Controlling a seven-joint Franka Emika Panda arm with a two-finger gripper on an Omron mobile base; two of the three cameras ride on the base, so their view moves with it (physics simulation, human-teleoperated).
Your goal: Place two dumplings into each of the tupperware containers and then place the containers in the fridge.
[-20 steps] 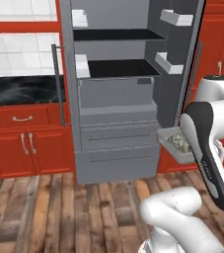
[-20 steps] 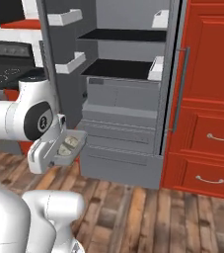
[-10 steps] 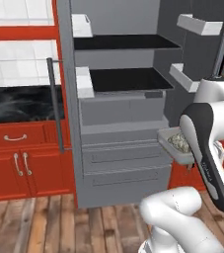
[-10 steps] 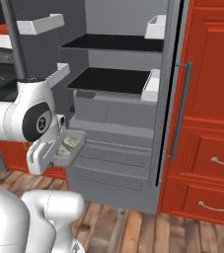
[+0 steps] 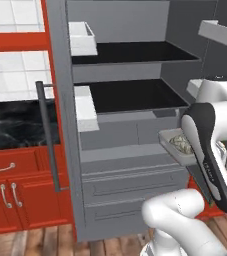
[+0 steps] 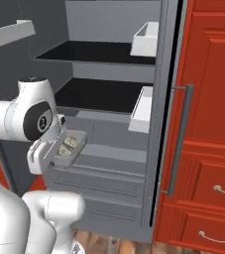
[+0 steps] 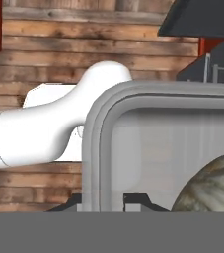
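The gripper (image 7: 103, 200) pinches the rim of a tupperware container (image 6: 69, 148) with dumplings (image 6: 68, 142) inside, held in front of the open fridge (image 5: 135, 100). The fridge step is in hand; next it must reach forward onto the lower shelf (image 5: 130, 95)

A shallow grey tupperware container (image 6: 70, 147) with rounded corners sits clamped at its rim between the fingers (image 7: 135, 200), held roughly level in front of the open fridge (image 5: 130, 100). Two pale crimped dumplings (image 6: 68, 143) lie inside it, just beyond the fingers. The fridge's dark shelves face it.
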